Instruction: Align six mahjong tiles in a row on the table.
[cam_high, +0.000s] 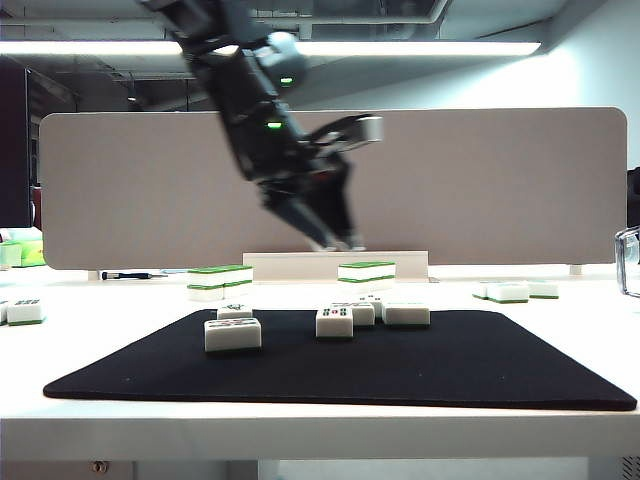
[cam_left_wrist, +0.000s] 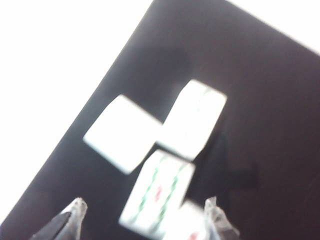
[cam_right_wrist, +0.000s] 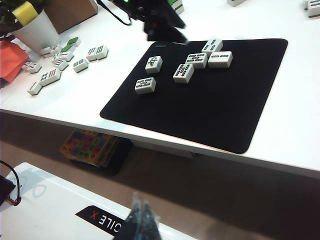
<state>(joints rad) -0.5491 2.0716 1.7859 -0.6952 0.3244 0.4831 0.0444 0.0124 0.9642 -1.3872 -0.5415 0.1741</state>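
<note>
The left gripper (cam_high: 335, 240) hangs spread and empty above the back of the mat (cam_high: 480, 370), with a bunch of four tiles (cam_right_wrist: 196, 60) right under it. Two more tiles (cam_right_wrist: 145, 85) lie apart nearby. The right gripper (cam_right_wrist: 141, 212) is pressed together, well away from the table (cam_right_wrist: 295, 125).

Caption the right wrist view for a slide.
Six mahjong tiles lie scattered, unaligned, on the black mat; open left gripper hovers behind.

The white table (cam_high: 320, 415) bears a black mat (cam_high: 420, 370) and loose mahjong tiles (cam_right_wrist: 52, 67) beside it
</note>
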